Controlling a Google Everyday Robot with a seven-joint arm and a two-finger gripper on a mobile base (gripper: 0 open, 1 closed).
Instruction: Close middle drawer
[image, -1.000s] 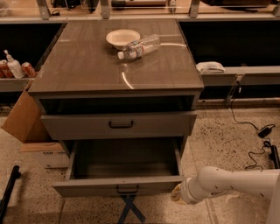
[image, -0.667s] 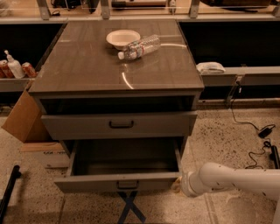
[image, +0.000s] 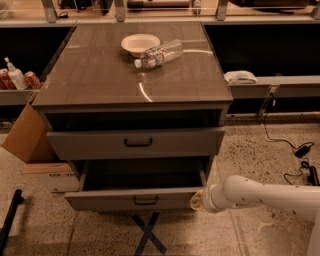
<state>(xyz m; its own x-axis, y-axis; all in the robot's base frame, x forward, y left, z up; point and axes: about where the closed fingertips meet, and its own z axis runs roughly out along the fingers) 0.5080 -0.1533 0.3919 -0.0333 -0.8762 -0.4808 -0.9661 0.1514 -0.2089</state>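
The gripper (image: 197, 201) sits at the right end of the front of the middle drawer (image: 134, 200), touching it or just beside it; which cannot be told. The white arm (image: 265, 194) behind it runs off the right edge. The rear of the middle drawer is hidden under the top drawer (image: 135, 143), and its inside is too dark to make out. The part of the cabinet (image: 100, 75) below it is covered by its pulled-out front. The cardboard box (image: 22, 135) is partly hidden behind the cabinet's left side. The label on the water bottle (image: 161, 53) is too small to read. A red can (image: 4, 79) is cut by the left edge, a black bar (image: 11, 215) by the lower left corner
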